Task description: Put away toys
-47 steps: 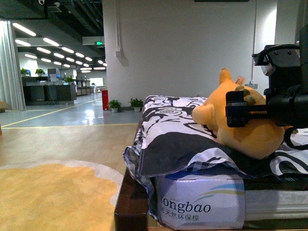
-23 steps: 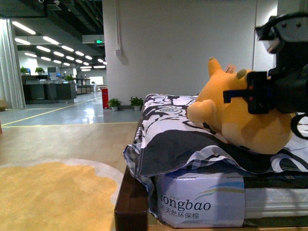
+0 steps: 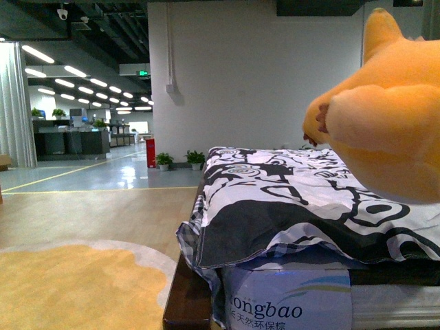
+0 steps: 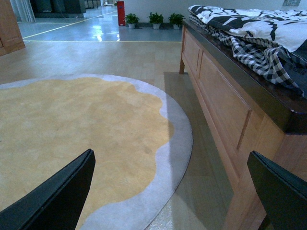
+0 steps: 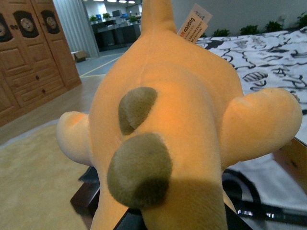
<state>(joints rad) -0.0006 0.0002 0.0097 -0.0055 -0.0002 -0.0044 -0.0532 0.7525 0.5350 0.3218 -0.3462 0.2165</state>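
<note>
Orange plush toy (image 5: 168,110) in right pincer (image 5: 178,222), aloft over bed (image 3: 275,206).

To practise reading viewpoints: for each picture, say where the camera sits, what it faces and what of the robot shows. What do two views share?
Front view: on the robot's body, facing a black-and-white patterned quilt, soft orange plush toy raised at right; no arm shows.
Left wrist view: low, facing a round yellow rug and wooden bed frame; open, empty left pincer shows.
Right wrist view: close against the held toy; right pincer partly hidden beneath.
Front and right wrist share toy and quilt.
</note>
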